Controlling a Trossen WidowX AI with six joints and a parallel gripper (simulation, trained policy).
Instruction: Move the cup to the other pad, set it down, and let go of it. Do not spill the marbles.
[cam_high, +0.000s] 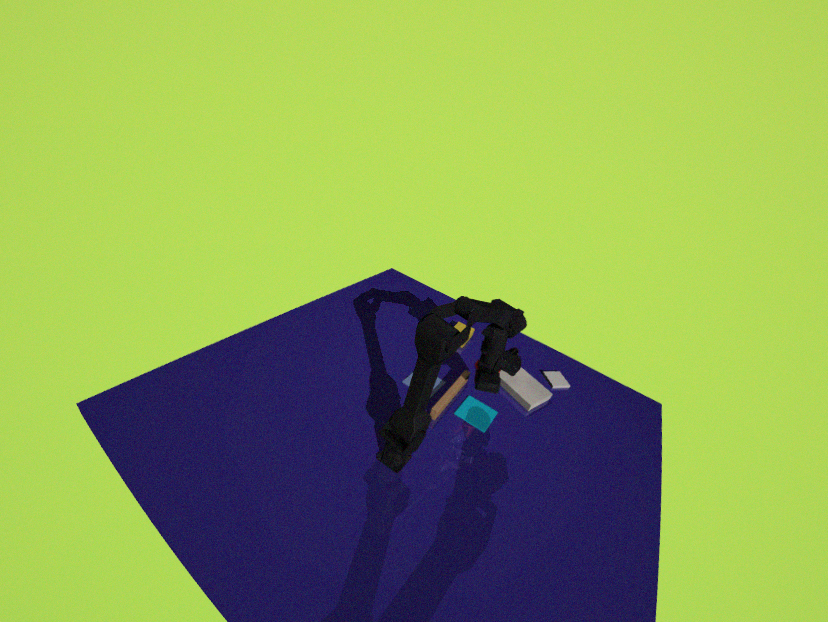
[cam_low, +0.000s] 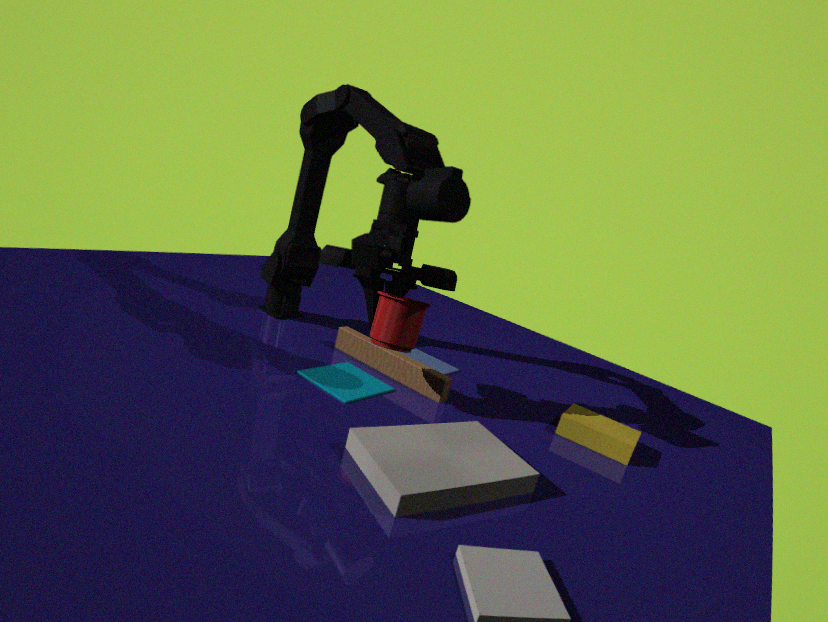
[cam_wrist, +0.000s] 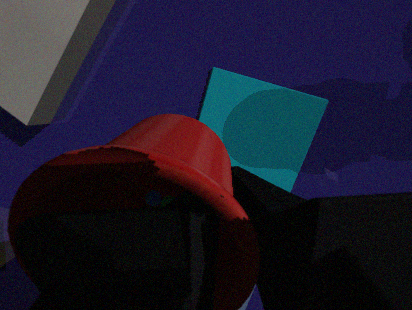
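One broad, dark blue table top (cam_high: 267, 435) (cam_low: 167, 435) (cam_wrist: 300, 40), beneath everything. Standing on it, a black arm (cam_high: 418, 395) (cam_low: 312, 187), arched up and over, with its gripper (cam_high: 488, 382) (cam_low: 382, 309) (cam_wrist: 224, 175) pointing down. Fingers clamped on the wall of the red cup, one inside it and one outside.

Next in size, a large pale grey slab (cam_high: 525, 388) (cam_low: 438, 458) (cam_wrist: 35, 50), lying flat. Then a long wooden bar (cam_high: 448, 396) (cam_low: 391, 364), on edge between two pads: a teal pad (cam_high: 466, 405) (cam_low: 321, 373) (cam_wrist: 215, 100) and a pale blue pad (cam_high: 415, 380) (cam_low: 436, 361), both flat. Near the large slab, a small white slab (cam_high: 556, 379) (cam_low: 512, 582); well apart from the teal pad, a yellow block (cam_high: 462, 328) (cam_low: 599, 435) (cam_wrist: 3, 254).

Smaller again, the red cup (cam_high: 477, 365) (cam_low: 398, 321) (cam_wrist: 185, 140), held in the air, apart from both pads, and mostly hidden from above. On the teal pad, only a rounded shadow. Deep inside the cup, dim blue and green marbles (cam_wrist: 154, 198), too dark to count.
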